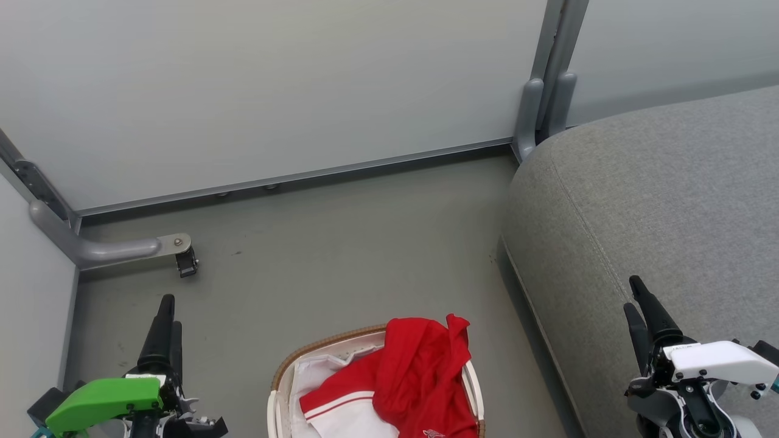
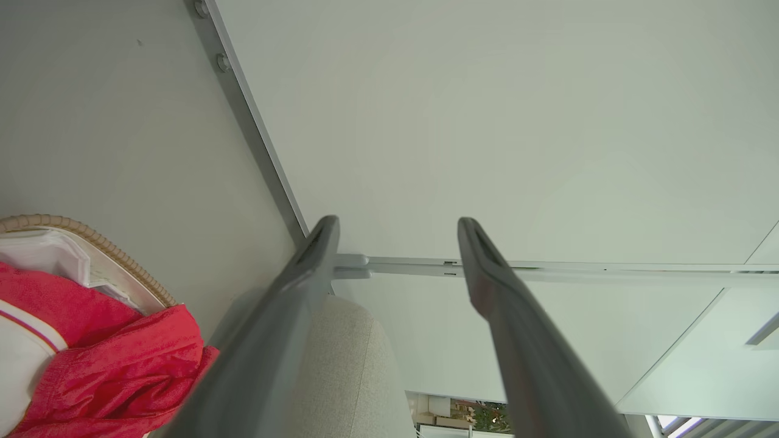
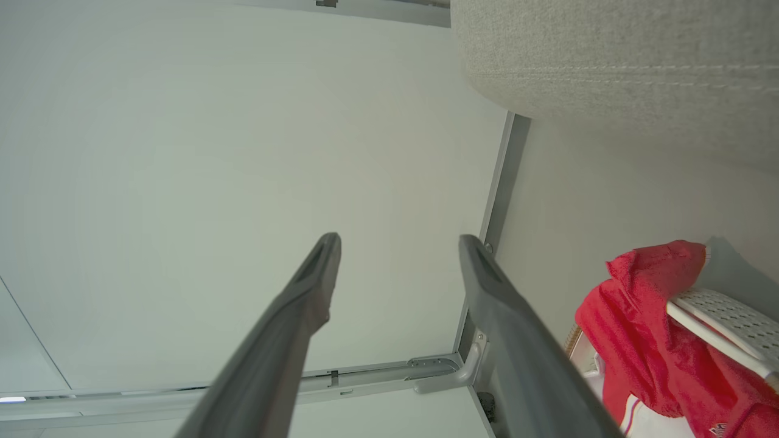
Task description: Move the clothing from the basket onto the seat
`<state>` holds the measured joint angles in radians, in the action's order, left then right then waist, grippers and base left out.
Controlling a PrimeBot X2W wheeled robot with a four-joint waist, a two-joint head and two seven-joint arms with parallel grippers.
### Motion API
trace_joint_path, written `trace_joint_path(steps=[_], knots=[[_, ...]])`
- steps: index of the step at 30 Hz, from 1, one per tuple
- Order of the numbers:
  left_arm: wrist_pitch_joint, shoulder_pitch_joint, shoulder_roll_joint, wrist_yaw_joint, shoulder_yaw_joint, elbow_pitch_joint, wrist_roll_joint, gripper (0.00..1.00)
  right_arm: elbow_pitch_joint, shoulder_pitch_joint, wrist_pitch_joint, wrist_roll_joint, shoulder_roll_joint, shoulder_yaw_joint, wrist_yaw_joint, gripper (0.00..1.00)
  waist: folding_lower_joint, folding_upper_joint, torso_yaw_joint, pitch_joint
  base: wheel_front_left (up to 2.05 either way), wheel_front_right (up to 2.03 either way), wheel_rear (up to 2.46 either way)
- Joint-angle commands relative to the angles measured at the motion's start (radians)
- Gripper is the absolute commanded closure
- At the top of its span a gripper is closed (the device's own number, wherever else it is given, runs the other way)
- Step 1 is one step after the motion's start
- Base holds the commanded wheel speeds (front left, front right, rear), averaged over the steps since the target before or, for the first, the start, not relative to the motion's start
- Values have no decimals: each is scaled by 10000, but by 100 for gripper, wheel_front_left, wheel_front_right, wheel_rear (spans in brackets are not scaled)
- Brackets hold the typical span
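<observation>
Lying heaped in the basket (image 1: 316, 348) on the floor (image 1: 341, 243), the red clothing (image 1: 401, 377) drapes over its rim, near the grey seat (image 1: 657, 201). The left tool (image 1: 171, 310) and the right tool (image 1: 631, 293) hover empty, fingers apart, flanking the basket.

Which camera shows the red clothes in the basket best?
The head view: it looks down on the bright red fabric clothes with white stripes heaped in the white plastic basket with a brown woven rim. Each wrist view catches part of them at its lower corner.

One basket (image 1: 316, 348), one seat (image 1: 669, 201), two end effectors (image 1: 170, 310) (image 1: 632, 293).
</observation>
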<state>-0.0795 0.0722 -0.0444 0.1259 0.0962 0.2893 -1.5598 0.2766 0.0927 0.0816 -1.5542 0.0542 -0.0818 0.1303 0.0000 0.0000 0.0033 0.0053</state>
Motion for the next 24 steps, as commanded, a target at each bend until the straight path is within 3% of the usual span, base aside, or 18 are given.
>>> trace_joint_path(steps=[1,12,24], knots=[[121,222,-134,10,17,-134,475,0,-107,309,-134,411,192,98,2,0,0,0,9,7,0,0,0],[623,111,-83,3,-146,-208,3373,0,-69,453,-638,2820,245,442,3,0,0,0,39,15,0,0,0],[1101,-92,-109,-236,-571,-32,5744,0,50,480,-1120,4759,383,1093,3,0,0,0,85,11,0,0,0]])
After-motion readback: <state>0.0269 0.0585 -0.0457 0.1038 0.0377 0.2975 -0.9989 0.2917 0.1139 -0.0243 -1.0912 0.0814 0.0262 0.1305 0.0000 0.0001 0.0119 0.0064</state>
